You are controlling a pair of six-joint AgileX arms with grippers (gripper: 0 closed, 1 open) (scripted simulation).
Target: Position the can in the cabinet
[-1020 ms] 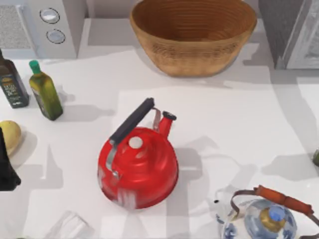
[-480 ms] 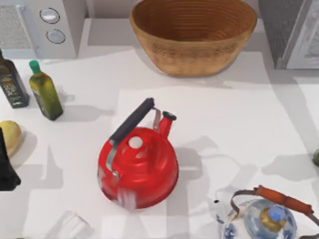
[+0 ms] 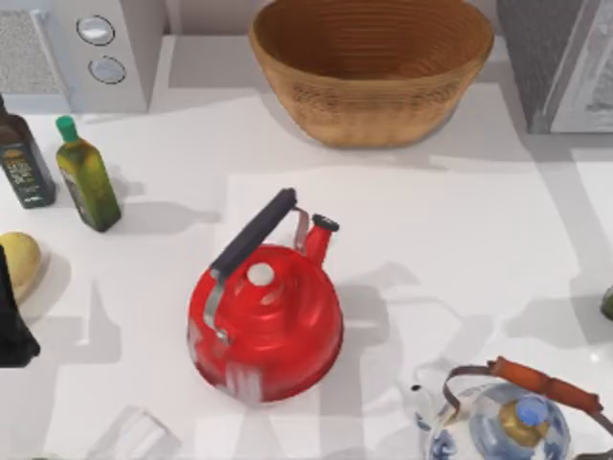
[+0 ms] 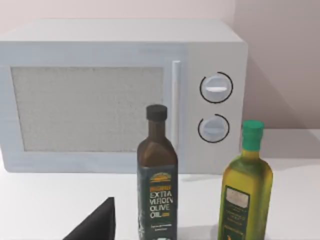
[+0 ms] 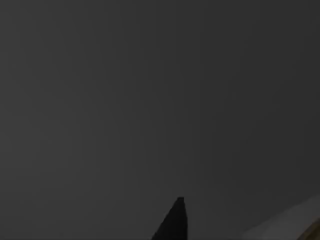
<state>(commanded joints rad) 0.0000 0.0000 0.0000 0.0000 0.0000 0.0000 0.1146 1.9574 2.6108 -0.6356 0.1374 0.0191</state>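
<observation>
From above, the cabinet (image 3: 565, 57) stands at the table's (image 3: 460, 240) far right corner, with the wicker basket (image 3: 374, 67) beside it at the far edge, the red kettle (image 3: 265, 321) mid-table, and a blue and white teapot (image 3: 517, 422) at the near right edge. The can cannot be found among them, so I cannot say where it sits. The left arm (image 3: 11, 321) is parked at the left edge, and I cannot tell how its pincer stands. Doing this step well, I judge, means carrying the can level through the cabinet's opening and clear of the basket. The left wrist view faces the white appliance (image 4: 125, 95), a dark oil bottle (image 4: 157, 185) and the green oil bottle (image 4: 246, 195). The right wrist view is dark; I cannot tell the right pincer's state. Compared with a second ago, nothing on the table has shifted.
</observation>
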